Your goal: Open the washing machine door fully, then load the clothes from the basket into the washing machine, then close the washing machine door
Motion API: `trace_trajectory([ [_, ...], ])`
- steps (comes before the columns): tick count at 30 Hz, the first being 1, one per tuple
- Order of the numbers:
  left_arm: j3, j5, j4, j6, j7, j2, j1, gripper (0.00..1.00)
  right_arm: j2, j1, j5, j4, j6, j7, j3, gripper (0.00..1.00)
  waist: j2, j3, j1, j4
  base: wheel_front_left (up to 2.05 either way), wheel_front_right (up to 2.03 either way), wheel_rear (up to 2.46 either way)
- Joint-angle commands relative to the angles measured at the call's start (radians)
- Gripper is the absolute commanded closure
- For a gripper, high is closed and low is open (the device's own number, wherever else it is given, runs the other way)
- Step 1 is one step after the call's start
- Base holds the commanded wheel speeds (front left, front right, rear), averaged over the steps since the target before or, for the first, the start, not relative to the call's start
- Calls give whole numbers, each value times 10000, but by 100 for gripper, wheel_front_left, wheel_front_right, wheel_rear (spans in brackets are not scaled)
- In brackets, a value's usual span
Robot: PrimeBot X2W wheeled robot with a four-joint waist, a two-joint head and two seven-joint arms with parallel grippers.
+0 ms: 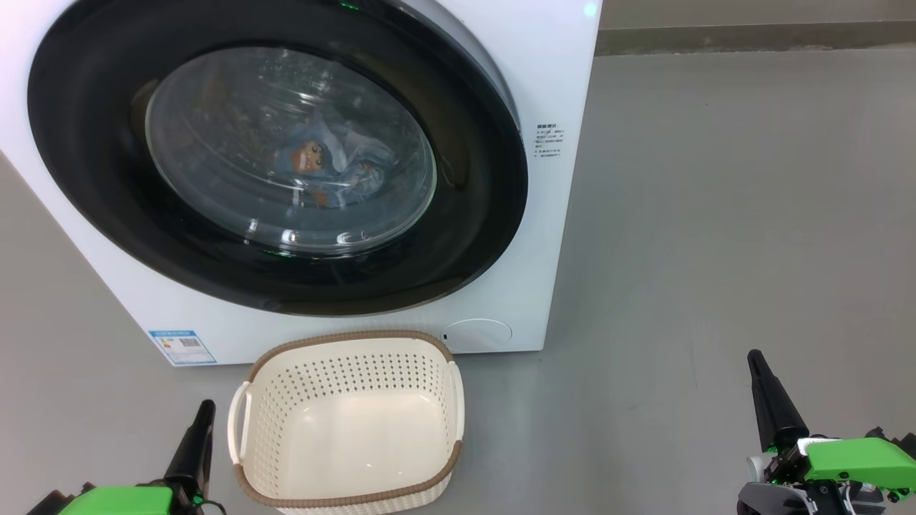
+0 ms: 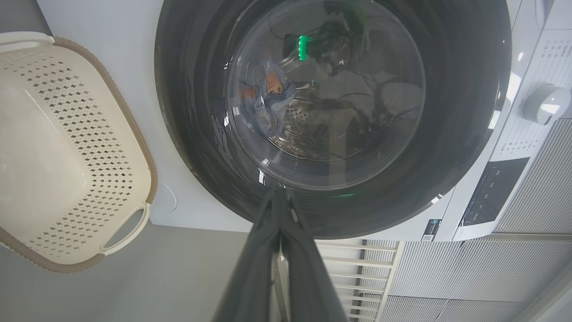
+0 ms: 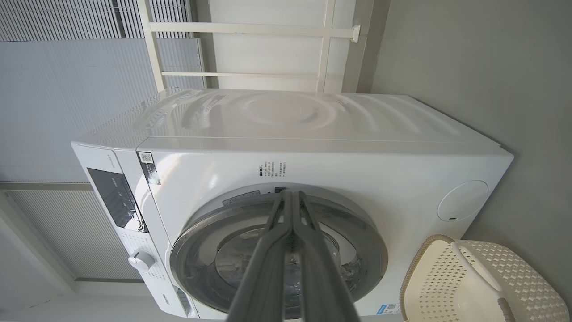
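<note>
**Nothing Left to Do, Seemingly**

The clothes are lying behind the closed washing machine door; the basket is sitting empty on the floor before the washing machine. The left gripper and right gripper are hovering low — fingers pressed together, empty.

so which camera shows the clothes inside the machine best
The head view: the clothes sit mid-frame behind the washing machine door, blue fabric and an orange patch clear. The left wrist view shows them smaller, among reflections. In the right wrist view the glass is too oblique to tell.
</note>
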Motion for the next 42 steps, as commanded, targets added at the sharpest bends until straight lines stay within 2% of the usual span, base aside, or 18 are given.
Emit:
trace_trajectory([
  [1, 353, -30, -290, -27, 58, 132, -414, 100, -24, -103, 28, -305, 17, 84, 212, 100, 0, 0, 0, 0, 0, 0, 0],
  [42, 360, -25, -290, -27, 64, 128, -415, 100, -23, -103, 27, -305, 17, 85, 210, 100, 0, 0, 0, 0, 0, 0, 0],
])
